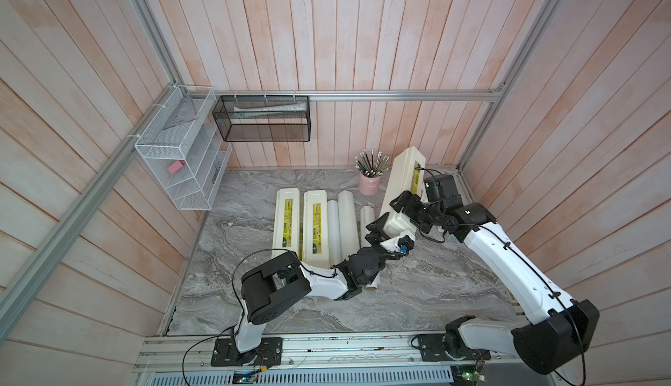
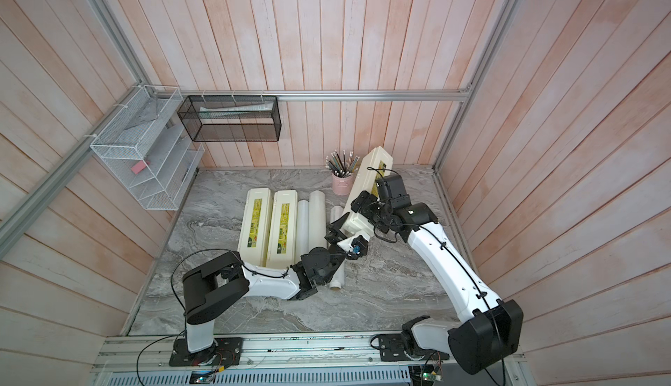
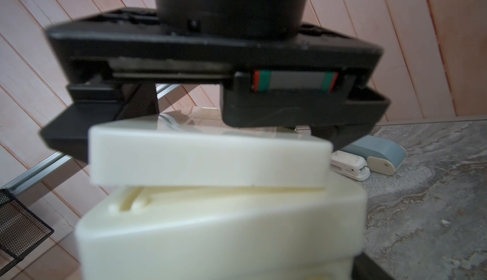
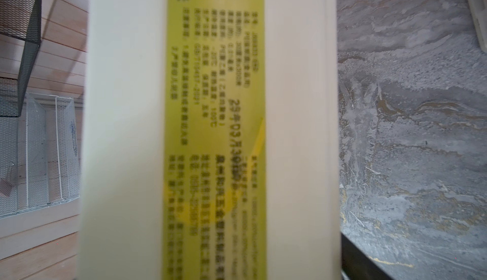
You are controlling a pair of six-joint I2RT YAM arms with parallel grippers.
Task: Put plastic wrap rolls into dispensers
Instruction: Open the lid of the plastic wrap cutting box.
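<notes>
Back right, tilted dispenser [image 1: 399, 181], right hand [image 1: 408, 202] gripping

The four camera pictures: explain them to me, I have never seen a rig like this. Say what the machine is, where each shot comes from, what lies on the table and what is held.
The machine is two robot arms fixed at the table's near edge, each ending in a two-fingered gripper. Two pictures look down from two overhead cameras. The other two come from cameras on the arms' wrists.

On the grey marble table two dispensers lie flat, with three plastic wrap rolls beside them. A pink cup of pencils stands at the back.

The right gripper holds a third dispenser tilted, its far end raised. That box's label fills the right wrist view. The left gripper has its fingers on either side of that box's lid, which stands slightly ajar. Whether it is clamping the lid is unclear.
</notes>
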